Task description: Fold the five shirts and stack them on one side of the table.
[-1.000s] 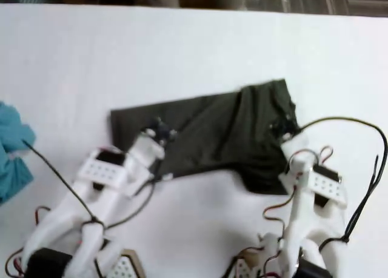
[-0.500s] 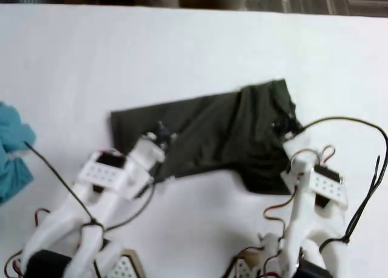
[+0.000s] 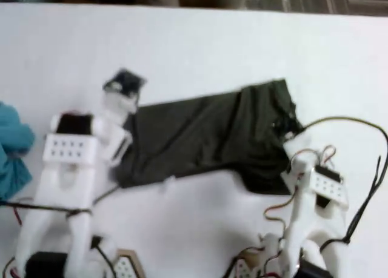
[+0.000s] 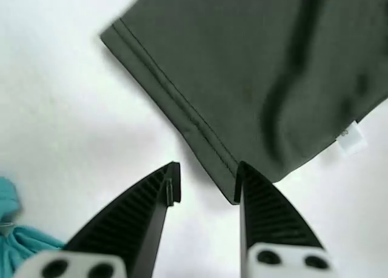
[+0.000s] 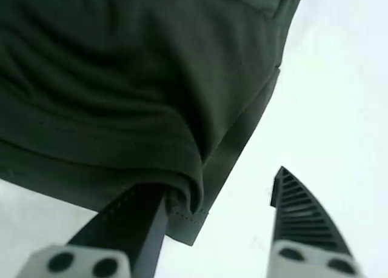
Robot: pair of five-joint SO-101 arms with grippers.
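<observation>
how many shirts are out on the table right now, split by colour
dark green shirt: 1
teal shirt: 1 (bunched up, partly cut off at the high view's edge)
total: 2

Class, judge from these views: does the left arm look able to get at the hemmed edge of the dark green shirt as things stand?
Probably yes. The left gripper hangs with fingers open just beside the dark green shirt at its hem. Only bare white table lies between, and nothing rests on that edge.
</observation>
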